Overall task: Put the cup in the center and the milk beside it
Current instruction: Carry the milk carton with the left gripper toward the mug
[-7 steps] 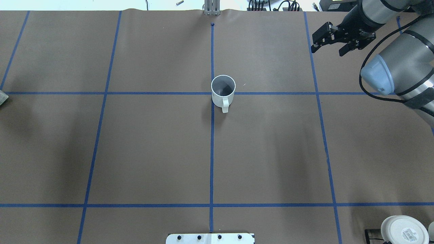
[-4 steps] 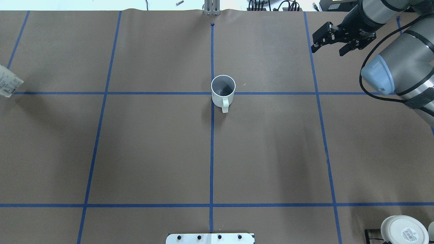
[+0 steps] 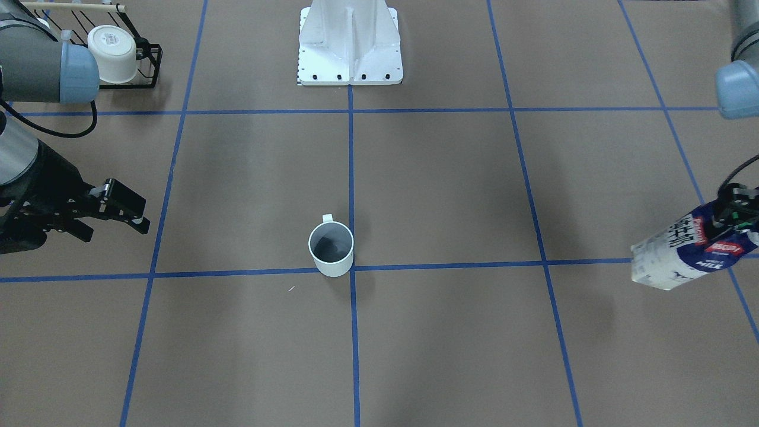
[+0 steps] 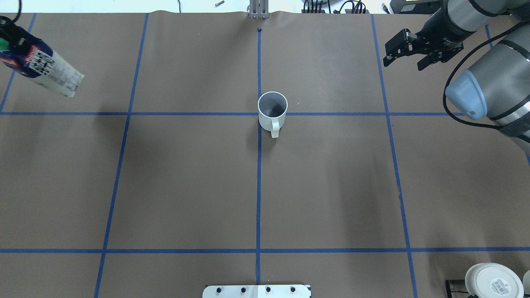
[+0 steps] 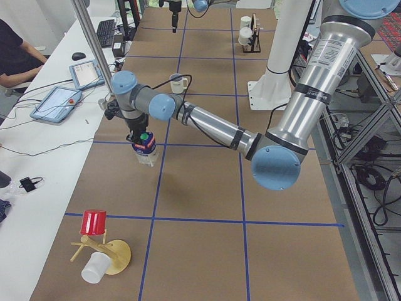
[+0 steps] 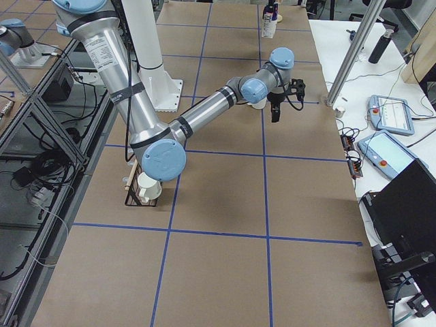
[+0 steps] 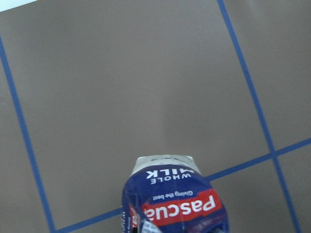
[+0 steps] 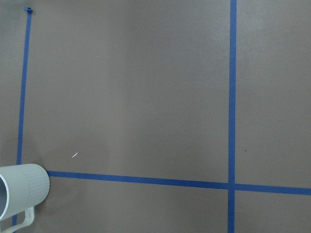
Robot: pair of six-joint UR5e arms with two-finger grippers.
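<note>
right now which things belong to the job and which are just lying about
Job:
cup, standing upright
milk, held aloft in the left pincer

Lying about:
white cup in the black rack
red cup on the wooden stand

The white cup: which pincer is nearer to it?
Right. The right pincer hangs open on one side of the cup; the left pincer, gripping the milk, is farther away opposite.
</note>
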